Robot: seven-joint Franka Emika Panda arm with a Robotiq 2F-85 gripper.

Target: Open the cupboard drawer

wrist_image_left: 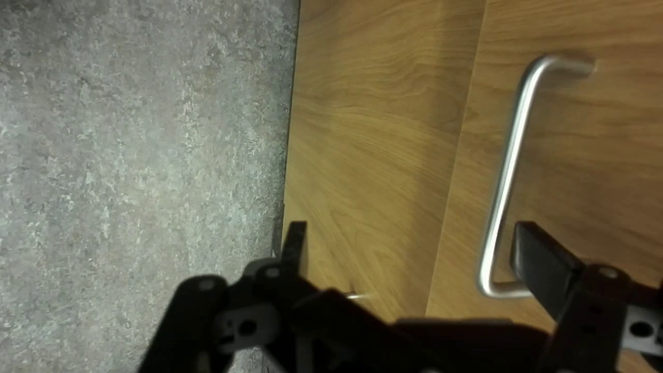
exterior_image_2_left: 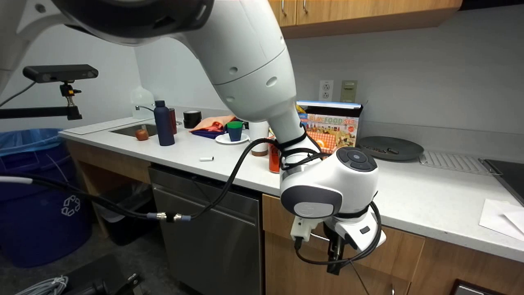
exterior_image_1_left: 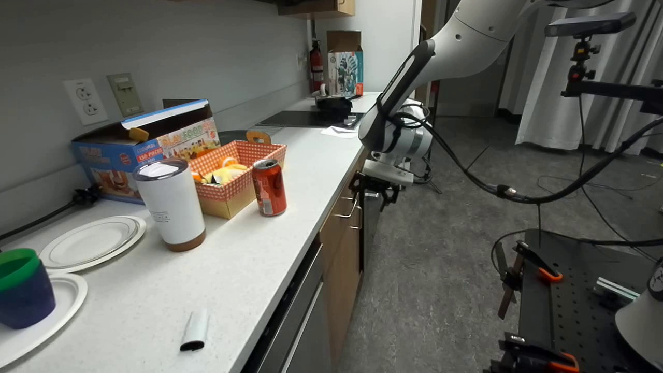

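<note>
The cupboard drawer has a light tan wood front, seen in the wrist view (wrist_image_left: 585,171) and in both exterior views (exterior_image_1_left: 334,223) (exterior_image_2_left: 395,246). It is shut, its front flush with the cupboard. Its slim metal bar handle (wrist_image_left: 510,160) looks silvery in the wrist view; part of it shows below my wrist in an exterior view (exterior_image_2_left: 319,237). My gripper (wrist_image_left: 409,228) is open and empty, with its fingers wide apart. In the wrist view the handle's end lies between them, close to the right finger. I cannot tell whether they touch. The gripper also shows in both exterior views (exterior_image_1_left: 372,194) (exterior_image_2_left: 335,258).
Below the drawer is a taller wood door (wrist_image_left: 373,155) with its own handle (wrist_image_left: 355,296). A grey dishwasher (exterior_image_2_left: 208,229) stands beside it. The white counter (exterior_image_1_left: 248,259) above holds a red can (exterior_image_1_left: 269,187), a tumbler (exterior_image_1_left: 171,204) and a checkered basket (exterior_image_1_left: 228,204). Cables hang from the arm.
</note>
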